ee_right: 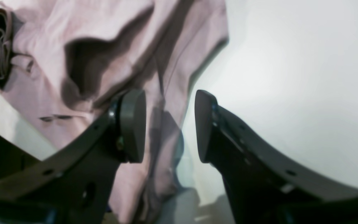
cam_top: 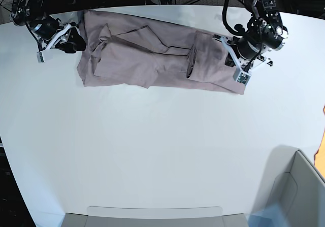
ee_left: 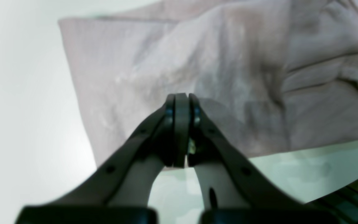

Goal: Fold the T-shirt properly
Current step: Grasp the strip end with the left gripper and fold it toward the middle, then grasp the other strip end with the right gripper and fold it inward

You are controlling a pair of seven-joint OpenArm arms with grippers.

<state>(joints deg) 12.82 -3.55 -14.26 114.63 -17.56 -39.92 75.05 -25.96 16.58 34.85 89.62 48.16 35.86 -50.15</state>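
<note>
- The T-shirt (cam_top: 152,59) lies half-folded along the tabletop's (cam_top: 152,156) far edge.
- Left pincer (ee_left: 181,130) is closed, seemingly empty; right pincer (ee_right: 169,124) gapes, empty.
- Risk: thin fabric bunching if grabbed unevenly.

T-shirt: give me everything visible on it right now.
The plain dusty mauve T-shirt of thin soft fabric lies partly folded into a long wrinkled band along the far side of the white table. No print shows. One fold ridge stands up near its right end. The left claw is shut over that end; whether it pinches cloth is unclear. The right claw is open at the other edge.
</note>
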